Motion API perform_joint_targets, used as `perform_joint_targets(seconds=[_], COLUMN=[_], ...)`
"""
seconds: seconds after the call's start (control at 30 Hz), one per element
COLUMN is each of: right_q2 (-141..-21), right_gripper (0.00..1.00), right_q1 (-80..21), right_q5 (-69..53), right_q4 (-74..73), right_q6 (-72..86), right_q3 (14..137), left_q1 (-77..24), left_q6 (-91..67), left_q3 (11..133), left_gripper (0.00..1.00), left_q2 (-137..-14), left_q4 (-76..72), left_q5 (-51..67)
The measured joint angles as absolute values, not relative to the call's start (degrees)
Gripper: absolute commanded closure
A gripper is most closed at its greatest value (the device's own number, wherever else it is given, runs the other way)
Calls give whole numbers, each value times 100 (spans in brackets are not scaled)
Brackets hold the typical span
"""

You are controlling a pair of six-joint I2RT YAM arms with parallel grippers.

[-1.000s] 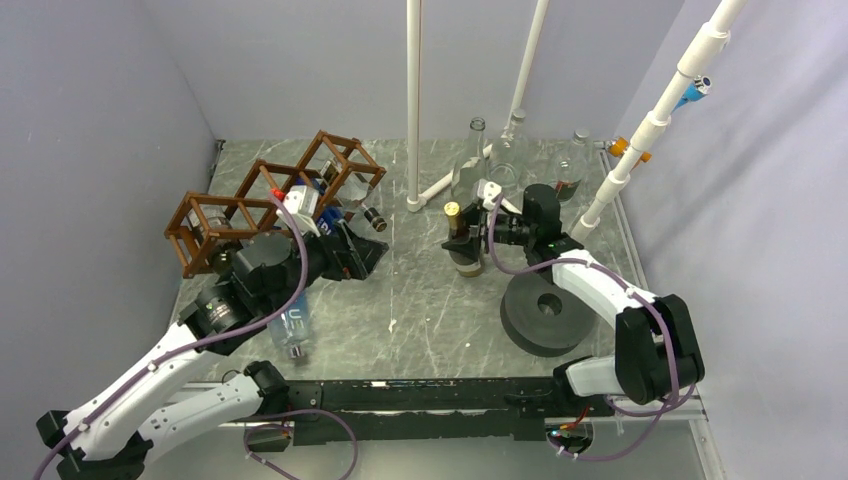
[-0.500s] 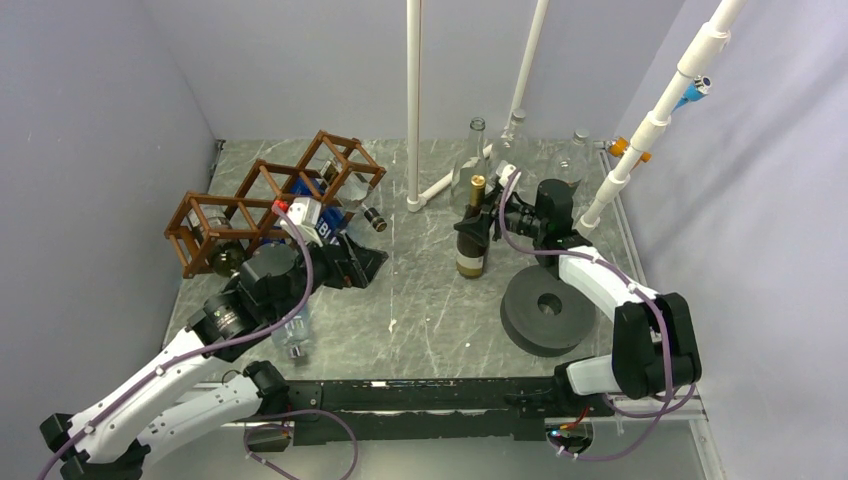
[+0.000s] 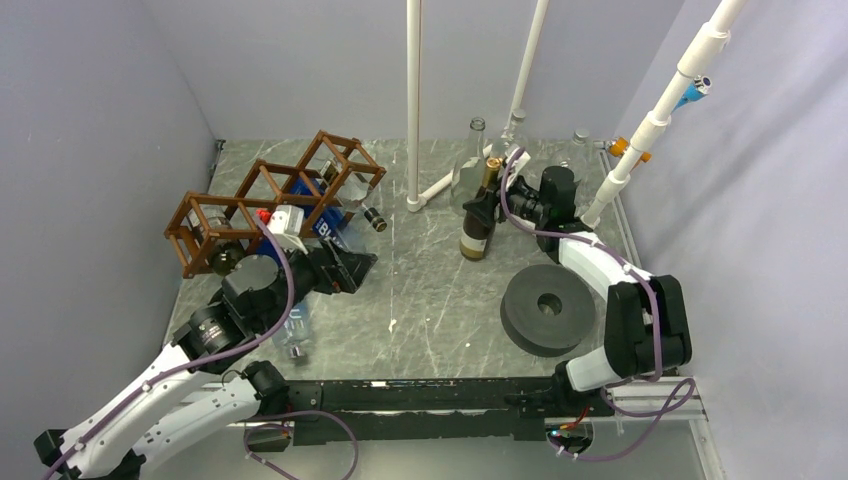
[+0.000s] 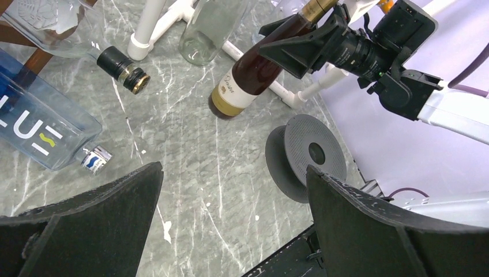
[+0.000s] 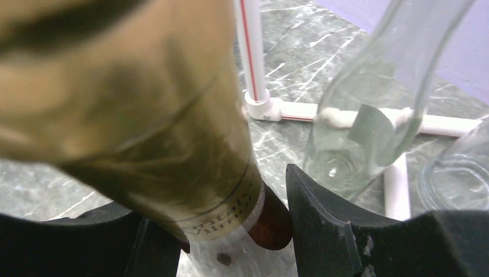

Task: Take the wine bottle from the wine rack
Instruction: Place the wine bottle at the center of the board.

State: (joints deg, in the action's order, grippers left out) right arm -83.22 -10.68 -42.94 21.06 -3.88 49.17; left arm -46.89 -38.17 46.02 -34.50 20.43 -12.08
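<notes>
The grey marbled table (image 3: pixel 430 300) carries a wooden wine rack (image 3: pixel 262 195) at left rear. A blue-labelled bottle (image 4: pixel 34 124) lies at its front and a clear bottle (image 3: pixel 293 340) nearer. A dark wine bottle (image 3: pixel 478 222) stands mid-rear, a black disc (image 3: pixel 548 308) lies right, and empty glass bottles (image 3: pixel 470 165) stand by a white pipe foot (image 3: pixel 432 190).

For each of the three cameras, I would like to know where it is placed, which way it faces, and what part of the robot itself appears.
Top external: above and behind the bases, looking down on the table; left arm and right arm both show.
Left wrist: on the left arm, facing across to the wine bottle in the right gripper; its open fingers fill the bottom.
Right wrist: close against that bottle's neck, a clear bottle beyond; its fingers below.
Shared: all three see the wine bottle.
</notes>
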Motion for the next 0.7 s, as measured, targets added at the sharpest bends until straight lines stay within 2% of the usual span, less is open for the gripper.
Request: perform_joint_targets(seconds=[0.7], right_q2=[-8912], right_gripper=[99], right_q1=[-718], right_q5=[-3483], right_q4=[2235], right_q6=[-316], right_q3=[5472], left_q1=[-4689], left_q6=[-3813], left_q3=[4554], left_gripper=[1], left_q2=[-3472], left_q4=[2193], left_q5=[-1358])
